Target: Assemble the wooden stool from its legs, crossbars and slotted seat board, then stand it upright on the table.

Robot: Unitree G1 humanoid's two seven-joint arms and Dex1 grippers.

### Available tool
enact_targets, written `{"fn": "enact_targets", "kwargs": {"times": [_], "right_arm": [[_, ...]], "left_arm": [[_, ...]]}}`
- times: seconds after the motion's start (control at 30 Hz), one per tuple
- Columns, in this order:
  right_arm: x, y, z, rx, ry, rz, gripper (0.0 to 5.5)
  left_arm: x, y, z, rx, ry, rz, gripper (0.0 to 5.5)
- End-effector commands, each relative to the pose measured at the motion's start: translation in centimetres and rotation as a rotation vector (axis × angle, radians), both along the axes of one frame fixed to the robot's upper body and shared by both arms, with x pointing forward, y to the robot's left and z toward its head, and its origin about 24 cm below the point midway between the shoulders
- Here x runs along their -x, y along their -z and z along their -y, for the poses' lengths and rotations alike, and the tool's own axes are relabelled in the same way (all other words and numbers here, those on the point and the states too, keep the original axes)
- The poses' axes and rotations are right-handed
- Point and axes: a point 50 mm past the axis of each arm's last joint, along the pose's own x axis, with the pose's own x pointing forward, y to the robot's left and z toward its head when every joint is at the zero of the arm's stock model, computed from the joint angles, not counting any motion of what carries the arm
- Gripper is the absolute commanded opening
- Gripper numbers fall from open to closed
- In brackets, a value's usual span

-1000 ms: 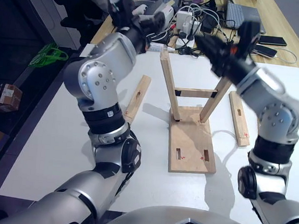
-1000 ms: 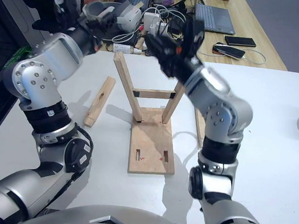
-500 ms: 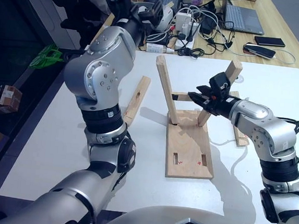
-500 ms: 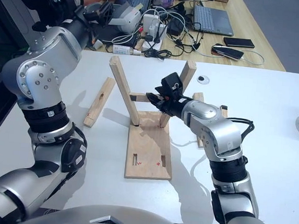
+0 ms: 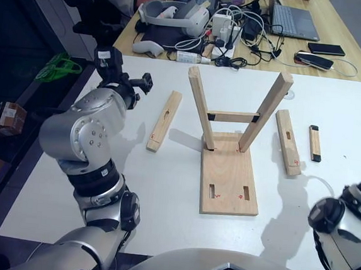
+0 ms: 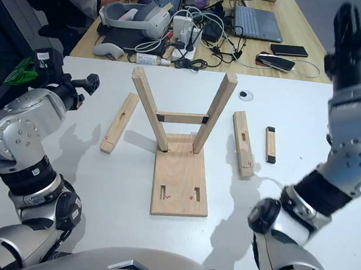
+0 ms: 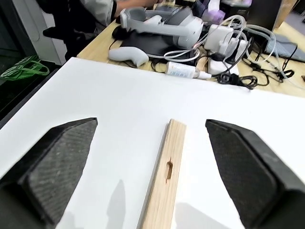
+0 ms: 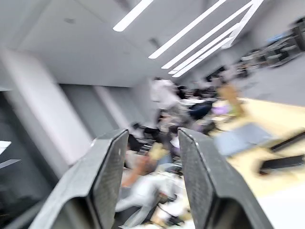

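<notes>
Left wrist view, left pincer (image 7: 151, 123) spread, loose leg (image 7: 164, 191) ahead

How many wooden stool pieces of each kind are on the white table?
Long wooden legs: 4 (two standing, two lying flat)
Short wooden crossbars: 2 (one fitted, one loose)
Flat slotted wooden seat board: 1
Total: 7

bright overhead light casts soft shadows on the table (image 5: 163, 193).

The seat board (image 5: 229, 180) lies mid-bench (image 5: 69, 182). Two upright legs (image 5: 202, 107) stand in its far slots, a crossbar (image 5: 232, 117) between them. A loose leg (image 5: 164, 120) lies left, another leg (image 5: 288, 142) right, and a short crossbar (image 5: 315, 143) lies beyond it.
</notes>
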Motion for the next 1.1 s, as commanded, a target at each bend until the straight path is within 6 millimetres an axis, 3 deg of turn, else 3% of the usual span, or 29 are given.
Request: {"fn": "enact_targets", "kwargs": {"times": [0.03,0.1,0.17,0.23,0.3,0.43,0.67,0.93,1.1], "right_arm": [[2.6,7.7,-1.4,0.156,-0.069,-0.36,1.95],[3.4,10.3,-4.3,0.149,-0.172,-0.453,1.95],[3.9,10.9,-6.8,0.125,-0.254,-0.46,1.95],[3.6,9.8,-9.9,0.088,-0.397,-0.377,1.95],[3.0,7.9,-12.3,0.071,-0.548,-0.28,1.95],[3.0,6.2,-14.1,0.075,-0.727,-0.205,1.95],[3.4,6.2,-14.3,0.094,-0.772,-0.199,1.95],[3.5,9.1,-11.1,0.275,-0.714,-0.382,1.95],[4.1,10.8,-8.7,0.458,-0.766,-0.53,1.95]], "left_arm": [[1.0,0.8,1.3,0.014,0.006,-0.069,4.23],[0.4,0.3,2.6,0.049,0.025,-0.058,4.23],[-0.6,-0.3,4.1,0.087,0.054,-0.047,4.23],[-2.3,-1.5,7.3,0.16,0.158,-0.034,4.23],[-2.5,-2.3,10.2,0.2,0.297,-0.04,4.23],[-1.8,-1.4,11.3,0.195,0.364,-0.098,4.23],[-2.5,-0.2,9.5,0.176,0.29,-0.132,4.23],[-2.9,2.6,4.8,0.115,0.192,-0.211,4.23],[-2.2,3.4,3.5,0.071,0.225,-0.247,4.23]]}}
